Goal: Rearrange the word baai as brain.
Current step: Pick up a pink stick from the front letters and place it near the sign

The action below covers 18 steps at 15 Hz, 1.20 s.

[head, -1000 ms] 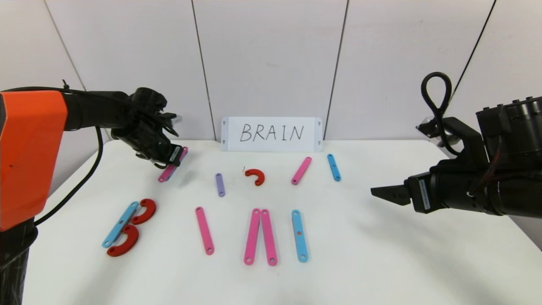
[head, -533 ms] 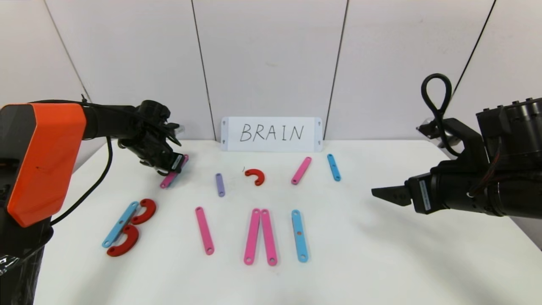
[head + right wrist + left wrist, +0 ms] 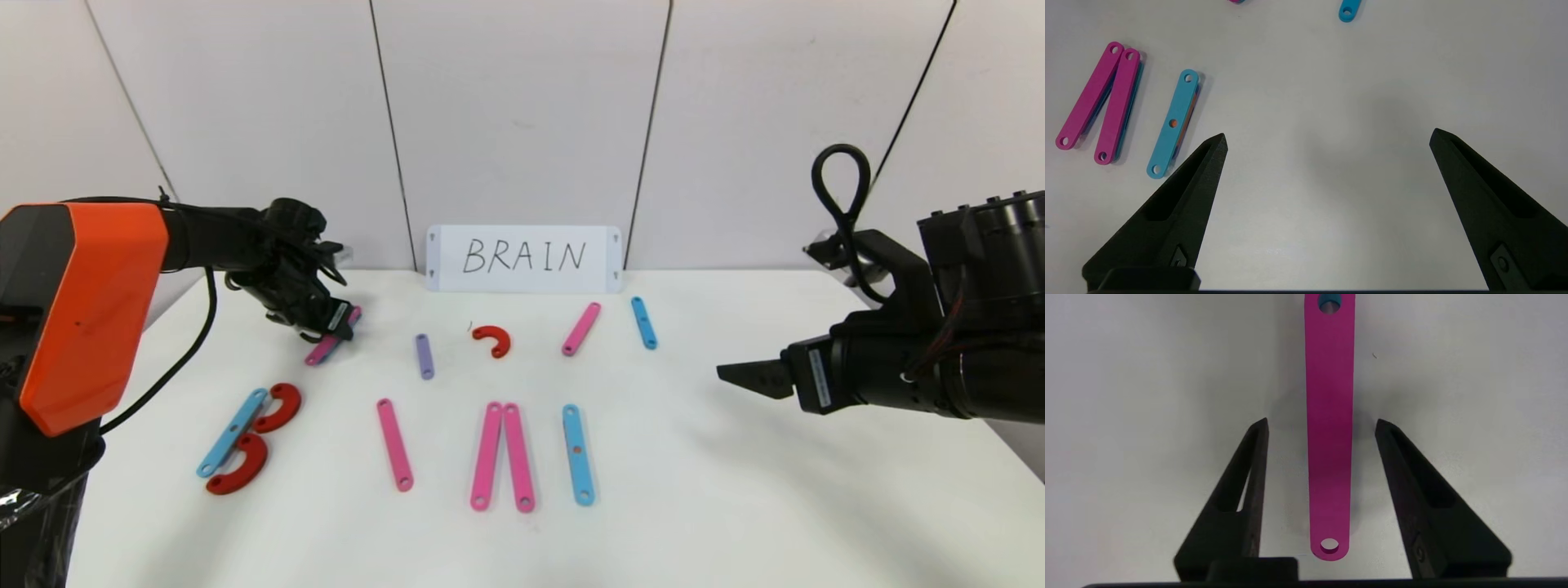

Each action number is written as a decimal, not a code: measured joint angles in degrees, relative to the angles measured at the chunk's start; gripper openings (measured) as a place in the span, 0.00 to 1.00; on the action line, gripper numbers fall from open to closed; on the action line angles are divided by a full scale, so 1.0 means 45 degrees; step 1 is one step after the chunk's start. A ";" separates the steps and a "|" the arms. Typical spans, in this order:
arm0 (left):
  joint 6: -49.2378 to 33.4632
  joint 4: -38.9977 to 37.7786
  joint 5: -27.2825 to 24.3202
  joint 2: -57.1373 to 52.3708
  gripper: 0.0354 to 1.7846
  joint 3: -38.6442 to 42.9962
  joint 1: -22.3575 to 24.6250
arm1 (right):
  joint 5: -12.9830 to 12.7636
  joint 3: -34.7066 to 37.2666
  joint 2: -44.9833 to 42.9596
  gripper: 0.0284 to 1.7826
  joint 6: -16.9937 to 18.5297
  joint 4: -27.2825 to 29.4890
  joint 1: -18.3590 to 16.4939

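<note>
My left gripper (image 3: 328,325) is at the back left of the table, open. Its fingers (image 3: 1249,477) stand on either side of a pink strip (image 3: 1329,428) without touching it; the strip (image 3: 320,349) lies slanted. In the front row, a blue strip (image 3: 233,431) with two red half-rings (image 3: 277,407) forms a B. Beside it are a pink strip (image 3: 394,443), two pink strips (image 3: 502,456) joined at the top, and a blue strip (image 3: 577,453). My right gripper (image 3: 739,376) hovers open and empty at the right, also seen in its wrist view (image 3: 1329,136).
A white card (image 3: 523,258) with handwritten BRAIN stands at the back wall. In front of it lie a short purple strip (image 3: 424,356), a red half-ring (image 3: 492,340), a pink strip (image 3: 580,328) and a blue strip (image 3: 643,322).
My left gripper and the pink strip under it have come lower and slightly toward the front. The right arm has not moved.
</note>
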 joint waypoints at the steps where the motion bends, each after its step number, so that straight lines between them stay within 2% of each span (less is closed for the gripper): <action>1: -0.0014 0.0011 0.0000 -0.0049 0.65 0.0000 0.0000 | 0.0000 0.0000 0.0000 0.97 -0.0005 0.0000 0.0000; 4: -0.0130 0.0238 0.0024 -0.0515 0.88 0.0176 -0.0005 | 0.0011 0.0005 0.0008 0.97 0.0000 0.0000 0.0011; 6: -0.0355 0.0271 0.0043 -0.1170 0.96 0.0777 -0.0024 | 0.0041 0.0024 0.0003 0.97 0.0000 0.0000 0.0022; 10: -0.1766 0.0214 0.0247 -0.3161 0.98 0.2555 -0.0306 | 0.0030 0.0041 0.0027 0.97 0.0000 0.0000 0.0073; 13: -0.3717 -0.0122 0.1094 -0.4949 0.98 0.4478 -0.0967 | 0.0024 0.0041 0.0000 0.97 -0.0005 -0.0005 0.0079; 16: -0.6074 -0.1010 0.1837 -0.6458 0.98 0.6718 -0.2379 | 0.0024 0.0049 0.0000 0.97 -0.0005 0.0000 0.0089; 18: -0.7583 -0.1433 0.2885 -0.7198 0.98 0.8054 -0.3554 | 0.0024 0.0060 -0.0016 0.97 -0.0005 0.0000 0.0065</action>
